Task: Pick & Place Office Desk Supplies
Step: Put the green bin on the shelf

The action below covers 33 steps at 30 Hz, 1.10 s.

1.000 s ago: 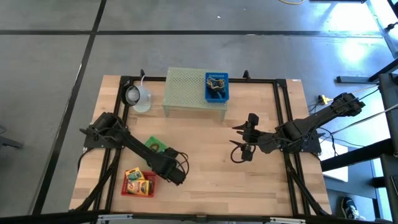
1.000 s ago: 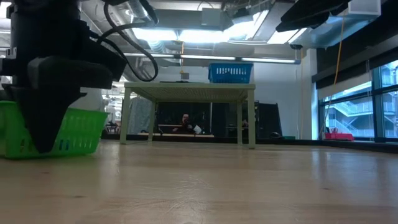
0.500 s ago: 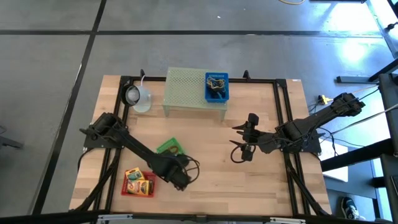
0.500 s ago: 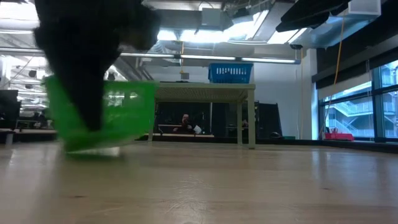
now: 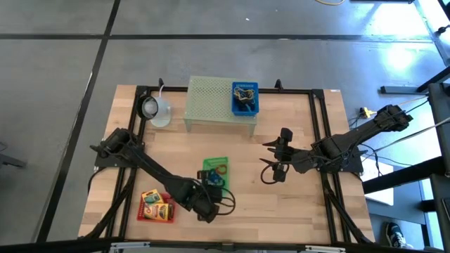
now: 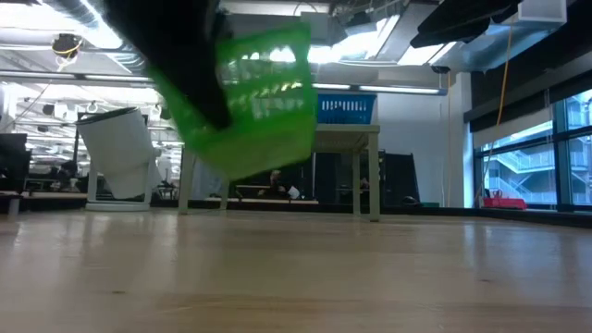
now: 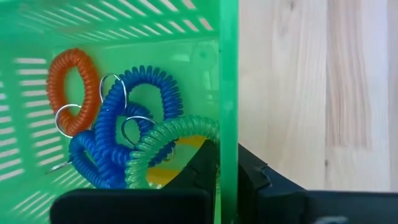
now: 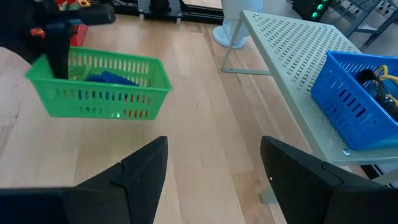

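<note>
We find the left gripper (image 5: 209,191) closed on one wall of a green basket (image 5: 216,171), its fingers (image 7: 205,165) pinching that wall from both sides; the low view shows the basket (image 6: 259,102) tilted and clear of the bench (image 5: 295,204); seen from above it sits over the middle of the bench, toward the near edge. Inside the basket we note coiled loops: an orange loop (image 7: 69,90), blue loops (image 7: 134,121) and a pale green loop (image 7: 165,140), tangled together against the basket floor, with metal rings among them; something yellow shows beneath, which we cannot identify.

The right gripper (image 5: 273,156) hovers toward the right edge of the bench, fingers (image 8: 143,177) spread wide and carrying nothing.

A red tray (image 5: 156,206) near the near left corner holds two yellow printed boxes (image 5: 159,209); a blue basket (image 5: 245,97) with dark and yellow items rests on the pale green mesh stand (image 5: 211,98) at the far edge; a white lamp-like object (image 5: 156,109) stands just beside the stand, toward the far left corner.
</note>
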Each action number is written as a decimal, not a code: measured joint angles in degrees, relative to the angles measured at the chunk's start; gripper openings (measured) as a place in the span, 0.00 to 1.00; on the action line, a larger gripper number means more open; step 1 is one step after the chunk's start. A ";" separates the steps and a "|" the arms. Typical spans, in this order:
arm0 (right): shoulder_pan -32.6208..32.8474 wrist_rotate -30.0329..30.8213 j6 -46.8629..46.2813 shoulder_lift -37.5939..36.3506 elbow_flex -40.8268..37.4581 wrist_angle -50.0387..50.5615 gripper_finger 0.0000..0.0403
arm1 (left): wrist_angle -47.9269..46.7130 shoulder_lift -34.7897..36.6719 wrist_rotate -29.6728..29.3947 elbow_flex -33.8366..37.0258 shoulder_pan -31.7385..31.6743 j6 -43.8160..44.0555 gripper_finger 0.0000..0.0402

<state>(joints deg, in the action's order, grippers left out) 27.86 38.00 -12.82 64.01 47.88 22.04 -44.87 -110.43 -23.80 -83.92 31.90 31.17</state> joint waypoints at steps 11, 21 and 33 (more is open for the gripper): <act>0.00 0.13 0.00 0.00 -0.02 -0.04 0.64 | -25.18 0.00 -5.87 -16.32 -6.81 -6.95 0.03; -0.01 0.11 0.26 0.00 -0.02 -0.04 0.64 | -43.59 0.02 -9.65 -26.75 -22.11 -26.66 0.03; -0.02 -1.12 0.37 0.00 -0.02 2.51 0.64 | -35.09 1.01 1.24 -26.82 -41.26 -43.77 0.03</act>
<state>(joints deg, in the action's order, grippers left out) 27.83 36.88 -12.45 64.01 47.86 24.55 -79.96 -109.43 -22.56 -110.74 -9.36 -12.60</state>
